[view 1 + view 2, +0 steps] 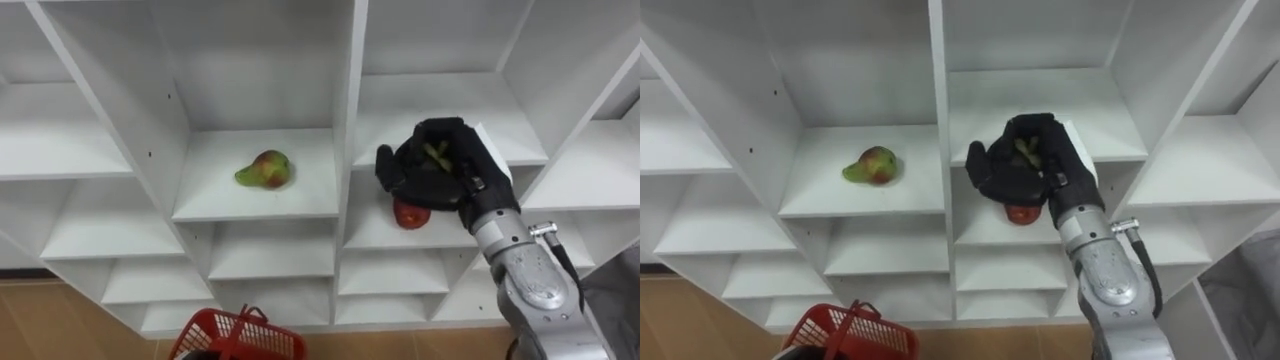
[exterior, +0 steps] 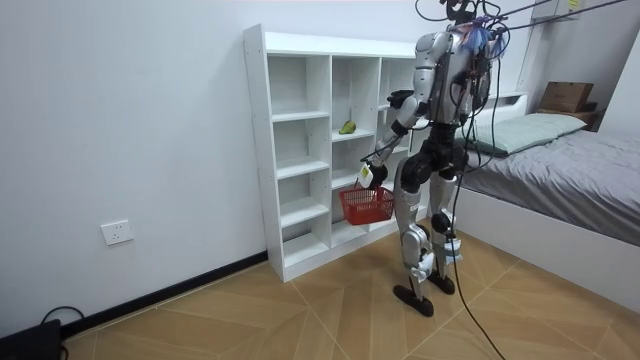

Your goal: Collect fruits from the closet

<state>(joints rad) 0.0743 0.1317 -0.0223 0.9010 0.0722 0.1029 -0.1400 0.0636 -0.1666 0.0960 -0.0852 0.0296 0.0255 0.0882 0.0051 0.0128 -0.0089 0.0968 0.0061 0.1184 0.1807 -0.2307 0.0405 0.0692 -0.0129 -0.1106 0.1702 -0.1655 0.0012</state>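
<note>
While the robot stands close before the white closet point(image 1: 345, 120), bare wooden floor point(image 2: 300, 310) lies open behind it and a bed point(image 2: 560, 170) sits near on the room view's right. Flat, smooth boards with square edges form the closet, which is split by upright dividers into open compartments. A pear point(image 1: 264, 170), green with a red blush, lies alone on its side in the middle compartment, with room all round it. One compartment to the right and lower down, a round red apple point(image 1: 410, 214) rests near the shelf's front edge. The black right hand point(image 1: 440, 165) reaches in over it and covers its top. Its fingers do not grip the apple. Low on the left hangs a red plastic basket point(image 1: 240, 338) with latticed walls, off the floor. The left hand point(image 2: 366, 172) has its fingers closed on the handle. The basket's inside is mostly cut off.
</note>
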